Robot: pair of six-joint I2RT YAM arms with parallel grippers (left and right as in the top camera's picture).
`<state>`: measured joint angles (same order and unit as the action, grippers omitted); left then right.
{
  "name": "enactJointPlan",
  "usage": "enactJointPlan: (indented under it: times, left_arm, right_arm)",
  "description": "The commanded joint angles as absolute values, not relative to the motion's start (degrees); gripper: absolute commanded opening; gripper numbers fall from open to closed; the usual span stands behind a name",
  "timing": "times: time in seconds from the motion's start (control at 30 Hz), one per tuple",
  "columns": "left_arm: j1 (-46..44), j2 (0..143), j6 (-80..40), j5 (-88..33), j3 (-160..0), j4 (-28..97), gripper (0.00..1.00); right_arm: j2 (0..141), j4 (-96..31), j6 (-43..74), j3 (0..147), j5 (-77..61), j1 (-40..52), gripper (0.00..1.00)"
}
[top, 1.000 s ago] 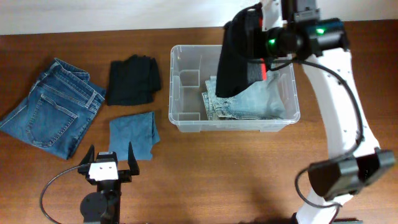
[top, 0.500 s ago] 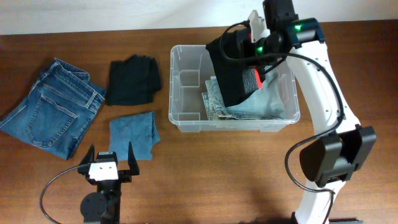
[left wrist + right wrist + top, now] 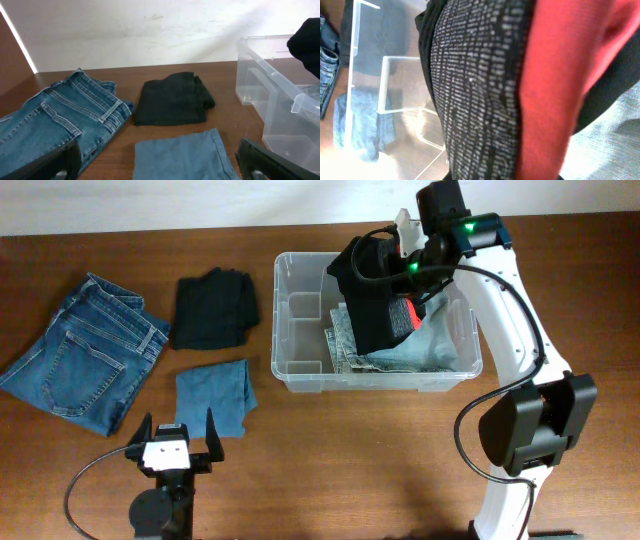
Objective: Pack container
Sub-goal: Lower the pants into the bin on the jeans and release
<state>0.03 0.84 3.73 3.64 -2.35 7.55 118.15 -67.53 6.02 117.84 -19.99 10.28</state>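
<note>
My right gripper point(image 3: 408, 272) clamps a black-and-red garment point(image 3: 372, 305), which hangs over the container point(image 3: 298, 330) at 1 o'clock on the table point(image 3: 350, 460). Denim point(image 3: 425, 350) lies inside. My left gripper point(image 3: 176, 430), at 7 o'clock, has its fingers apart.

Jeans point(image 3: 85, 350) lie on the brown table point(image 3: 350, 470) at 9 o'clock, back pockets up. A folded black cloth point(image 3: 213, 308) sits at 11 o'clock. A folded blue cloth point(image 3: 213, 395) lies near it at its 6 o'clock, the two apart. At 1 o'clock a black-and-red garment point(image 3: 375, 300) hangs over pale folded denim point(image 3: 425, 350). A white wall point(image 3: 200, 205) runs along 12 o'clock.
</note>
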Motion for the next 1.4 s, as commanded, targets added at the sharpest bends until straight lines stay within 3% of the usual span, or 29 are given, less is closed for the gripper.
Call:
enactJointPlan:
  times: [0.0,0.33,0.57,0.83,1.13,1.37]
  left_arm:
    - [0.19,0.36,4.84,4.25,-1.93,7.38,0.99]
    - [0.19,0.36,4.82,4.25,-1.93,7.38,1.00]
    - [0.19,0.36,4.82,4.25,-1.93,7.38,0.99]
    - [0.19,0.36,4.82,4.25,-1.93,7.38,0.99]
    - [0.19,0.36,4.84,4.25,-1.93,7.38,0.99]
    - [0.19,0.36,4.82,4.25,-1.93,7.38,0.99]
  right_arm:
    - [118.04,-67.24,5.78,117.69,-20.64,11.00,0.04]
    - [114.28,-66.39,10.04,121.95,-28.91,11.25,0.04]
    - [114.24,-62.74,14.06,121.95,-44.29,11.18,0.04]
    - [114.69,-67.94,13.78,119.94,-30.50,11.29,0.04]
    - [114.80,-64.45,13.78,112.07,-25.45,11.29,0.04]
    - [114.80,-63.31,11.22,107.83,-10.63,11.22,0.04]
